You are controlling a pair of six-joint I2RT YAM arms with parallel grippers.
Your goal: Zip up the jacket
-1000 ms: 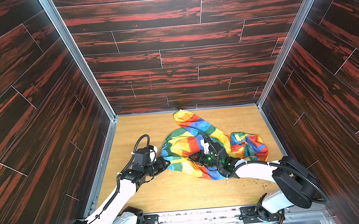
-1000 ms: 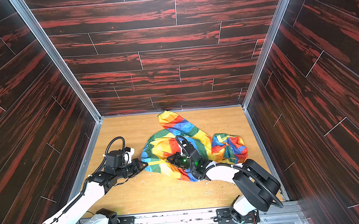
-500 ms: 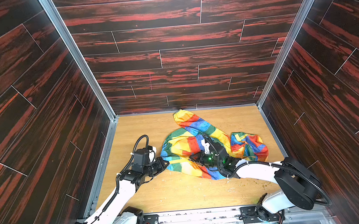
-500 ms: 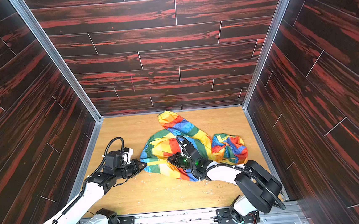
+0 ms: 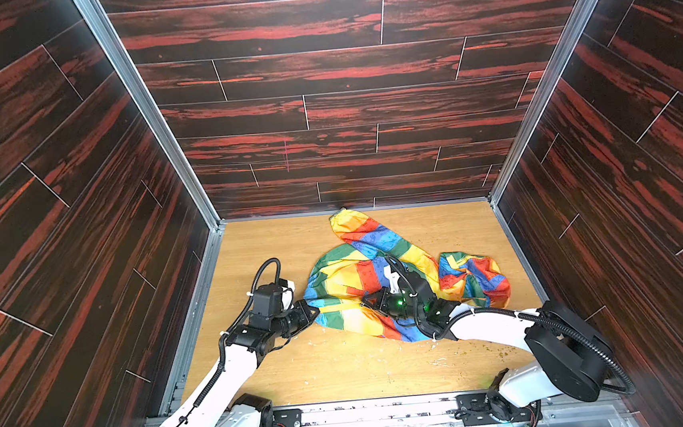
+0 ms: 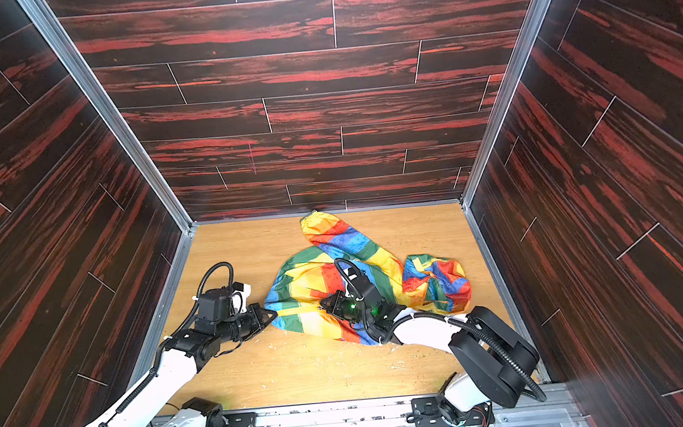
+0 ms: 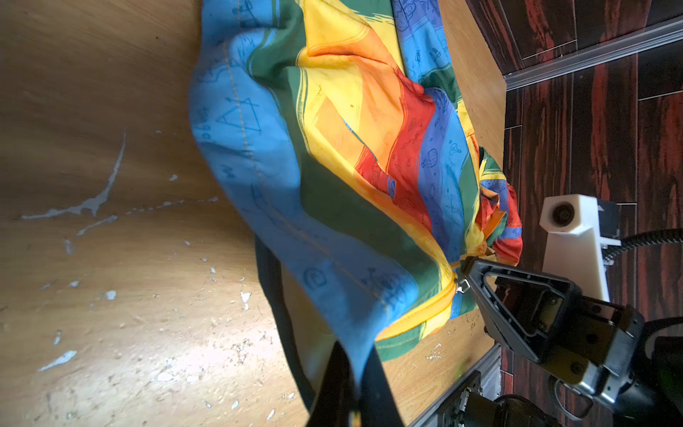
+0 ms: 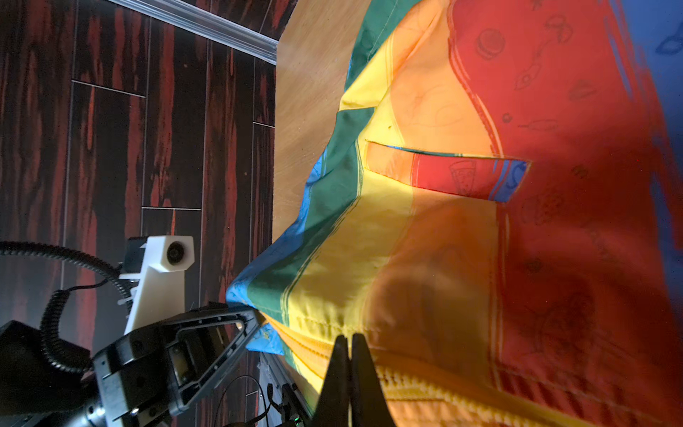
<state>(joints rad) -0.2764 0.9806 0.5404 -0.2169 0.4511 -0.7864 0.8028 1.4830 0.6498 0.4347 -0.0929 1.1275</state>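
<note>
left gripper [image 5: 313, 308] clamped on the hem [image 7: 321, 275] of the jacket [image 5: 342, 275], right gripper [image 5: 366, 300] pinching the zipper pull [image 7: 461, 285], we must draw straight.

Count so far: jacket [image 5: 349, 280] x1, on one wooden tabletop [image 5: 343, 368]. On the jacket: one long sleeve [image 5: 371, 237] laid out flat, one bunched lump [image 5: 474, 275] (sleeve or hood, can't tell), one pocket flap [image 8: 443, 173], one yellow zipper [image 8: 425, 384], one silver zipper pull [image 7: 462, 286].

Arms x2: left arm [image 5: 235, 364], right arm [image 5: 486, 328].

Grippers x2: left gripper [image 5: 313, 308] at the jacket's hem corner, right gripper [image 5: 366, 300] over its middle.

Cameras x2: left wrist camera [image 5: 285, 294] beside the jacket, right wrist camera [image 5: 390, 277] above it.

Green lights [image 5: 399, 301] x2, over the jacket.

Plank walls [image 5: 344, 110] x3 around the jacket.

Aluminium corner posts [image 5: 144, 109] x2, behind the jacket.
</note>
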